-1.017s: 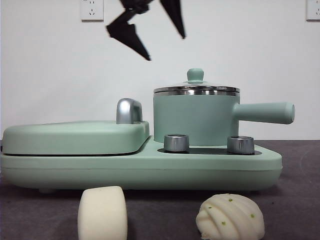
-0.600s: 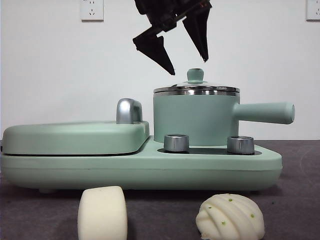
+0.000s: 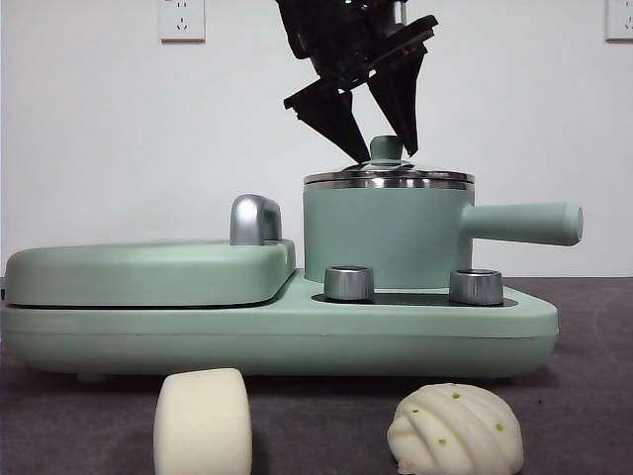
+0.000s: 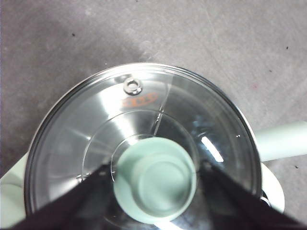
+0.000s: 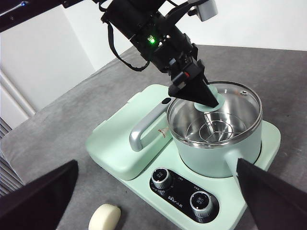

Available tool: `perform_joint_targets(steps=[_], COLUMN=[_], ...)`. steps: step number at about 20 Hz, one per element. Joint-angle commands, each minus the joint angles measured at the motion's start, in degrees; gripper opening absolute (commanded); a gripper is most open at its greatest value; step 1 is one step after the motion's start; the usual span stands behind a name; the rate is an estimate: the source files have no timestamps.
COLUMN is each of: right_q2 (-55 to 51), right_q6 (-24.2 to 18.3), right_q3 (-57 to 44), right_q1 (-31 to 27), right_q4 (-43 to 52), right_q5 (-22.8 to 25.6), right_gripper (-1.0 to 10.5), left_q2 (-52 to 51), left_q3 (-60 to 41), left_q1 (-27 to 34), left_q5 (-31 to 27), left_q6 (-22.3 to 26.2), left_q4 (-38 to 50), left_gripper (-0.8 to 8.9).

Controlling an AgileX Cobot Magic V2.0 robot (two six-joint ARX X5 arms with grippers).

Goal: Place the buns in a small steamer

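The small steamer (image 3: 381, 233) stands on the right of a mint green appliance with its glass lid (image 4: 96, 129) on. My left gripper (image 3: 389, 155) hangs open right over the lid. Its jaws stand on either side of the green knob (image 4: 156, 179) with a small gap each side. The right wrist view shows that gripper (image 5: 201, 96) at the pot (image 5: 216, 153). Two buns lie on the table at the front: a smooth roll (image 3: 203, 421) and a ridged, green-specked one (image 3: 455, 427). My right gripper (image 5: 157, 165) waits open, high above the table, holding nothing.
A flat griddle lid (image 3: 148, 272) with a chrome handle (image 3: 255, 220) covers the appliance's left half. Two metal dials (image 3: 348, 282) (image 3: 476, 286) sit in front of the pot, whose straight handle (image 3: 524, 223) points right. A white wall stands behind.
My left gripper has come down and to the right, from above the pot's left side to the lid's knob, and its jaws now straddle the knob. The buns and pot have not moved.
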Motion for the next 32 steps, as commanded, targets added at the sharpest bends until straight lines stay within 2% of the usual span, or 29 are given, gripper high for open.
perform_joint_targets(steps=[1, 6, 9, 15, 18, 22, 26, 28, 32], right_q2=[0.2, 0.2, 0.2, 0.2, 0.4, 3.0, 7.4, 10.9, 19.0], right_q6=[-0.2, -0.2, -0.2, -0.2, -0.2, 0.3, 3.6, 6.0, 10.5], right_q3=[0.8, 0.8, 0.8, 0.8, 0.8, 1.9, 4.1, 5.9, 9.1], right_q1=[0.0, 0.0, 0.0, 0.0, 0.0, 0.8, 5.4, 10.3, 22.9], right_q4=[0.6, 0.5, 0.5, 0.5, -1.0, -5.7, -7.4, -7.4, -7.6], right_q5=[-0.2, -0.2, -0.2, -0.1, 2.7, 2.8, 3.4, 5.3, 13.9], right_gripper=[5.3, 5.3, 5.3, 5.3, 5.2, 5.0, 4.9, 4.9, 4.9], left_q2=[1.4, 1.4, 1.4, 1.2, 0.3, -2.1, -3.8, -4.4, -4.8], left_q3=[1.9, 1.9, 2.8, 12.4, 15.8, 16.1, 16.1, 16.1, 16.1], left_q1=[-1.1, -1.4, -1.3, -1.1, 0.2, 3.2, 6.9, 8.8, 12.5], left_q5=[-0.1, -0.5, -1.6, -1.8, -1.8, -1.8, -1.7, -1.7, -1.7], left_q6=[1.8, 2.4, 3.0, 2.8, 1.9, 1.9, 1.9, 1.9, 1.9], left_q4=[0.2, 0.0, -0.2, -6.7, -10.0, -12.6, -13.4, -13.6, -13.6], left_gripper=[2.08, 1.19, 1.19, 1.19, 1.19, 1.19, 1.2, 1.19, 1.19])
